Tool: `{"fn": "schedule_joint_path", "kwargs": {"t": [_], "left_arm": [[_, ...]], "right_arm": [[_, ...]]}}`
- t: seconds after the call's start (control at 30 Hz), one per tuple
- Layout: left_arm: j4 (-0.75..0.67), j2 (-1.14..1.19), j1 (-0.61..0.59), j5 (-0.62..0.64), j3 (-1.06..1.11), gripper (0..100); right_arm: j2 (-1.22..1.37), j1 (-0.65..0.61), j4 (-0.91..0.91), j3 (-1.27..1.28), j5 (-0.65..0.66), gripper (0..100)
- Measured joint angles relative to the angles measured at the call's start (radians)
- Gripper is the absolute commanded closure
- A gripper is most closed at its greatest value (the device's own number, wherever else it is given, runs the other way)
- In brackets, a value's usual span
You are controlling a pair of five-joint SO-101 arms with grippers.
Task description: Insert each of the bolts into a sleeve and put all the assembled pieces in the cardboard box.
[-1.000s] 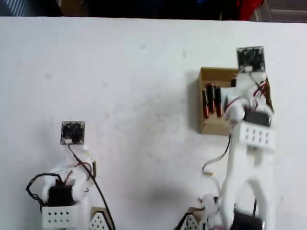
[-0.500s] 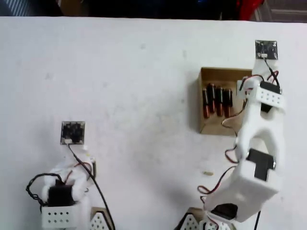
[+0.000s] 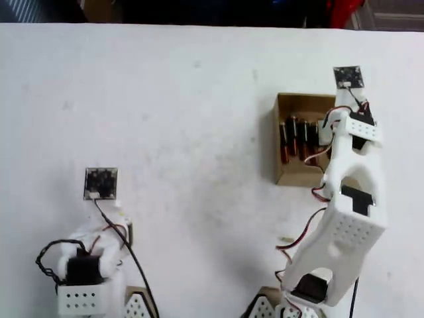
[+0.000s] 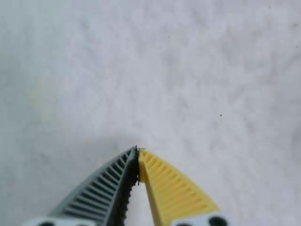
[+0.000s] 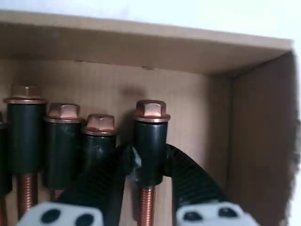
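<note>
Tight room: right gripper (image 5: 149, 157) working hard against the box (image 5: 263, 141) wall.
I'm seeing it gripping the end bolt (image 5: 150, 134); left gripper (image 4: 138, 153) sitting clenched.

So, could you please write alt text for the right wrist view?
The right gripper holds a copper bolt by its black sleeve, inside the cardboard box. At least three more sleeved bolts lie side by side next to it.
</note>
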Motion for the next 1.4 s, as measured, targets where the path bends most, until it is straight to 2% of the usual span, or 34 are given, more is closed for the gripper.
{"fn": "schedule_joint_path", "kwargs": {"t": [0.2, 0.53, 0.83, 0.93, 1.0, 1.13, 1.27, 1.4], "left_arm": [[0.000, 0.000, 0.000, 0.000, 0.000, 98], [0.000, 0.000, 0.000, 0.000, 0.000, 98], [0.000, 0.000, 0.000, 0.000, 0.000, 98], [0.000, 0.000, 0.000, 0.000, 0.000, 98], [0.000, 0.000, 0.000, 0.000, 0.000, 98], [0.000, 0.000, 0.000, 0.000, 0.000, 98], [0.000, 0.000, 0.000, 0.000, 0.000, 98], [0.000, 0.000, 0.000, 0.000, 0.000, 98]], "right_arm": [[0.002, -0.034, 0.029, -0.009, 0.000, 82.3], [-0.029, -0.055, 0.058, -0.021, 0.048, 82.2], [-0.281, -0.100, 0.193, -0.020, 0.044, 82.2], [-0.385, -0.110, 0.256, -0.020, -0.012, 82.3], [-0.453, -0.127, 0.315, -0.020, -0.055, 85.3], [-0.589, -0.192, 0.446, -0.020, -0.112, 98.7], [-0.721, -0.281, 0.543, -0.020, -0.138, 95.0], [-0.835, -0.350, 0.628, -0.020, -0.170, 98.5]]}}
